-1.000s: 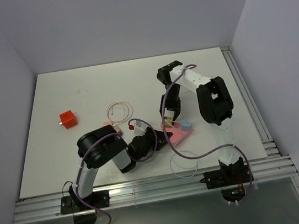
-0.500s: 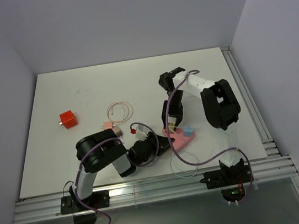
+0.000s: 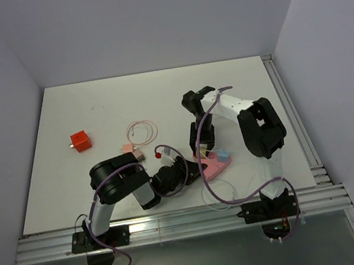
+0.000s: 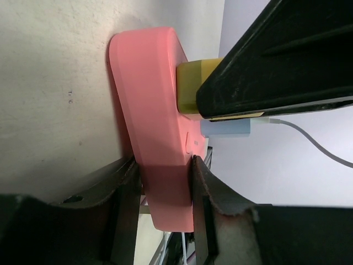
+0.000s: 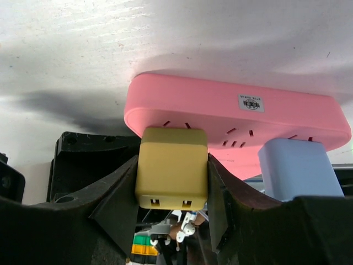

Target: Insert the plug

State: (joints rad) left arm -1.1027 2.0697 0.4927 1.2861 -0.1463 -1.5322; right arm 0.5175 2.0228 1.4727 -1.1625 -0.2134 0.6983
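On the left of the white worktop (image 3: pixel 93 98) sits a small orange-red plastic cube (image 3: pixel 80 141). Near the middle, the left fingers (image 4: pixel 126 207) clamp the long pink plastic power strip (image 4: pixel 157 138) by its two sides. The right fingers (image 5: pixel 118 190) hold the square yellow plastic plug (image 5: pixel 172 167) - it is pressed against the strip's socket face, just beside a pale blue plug (image 5: pixel 298 168).
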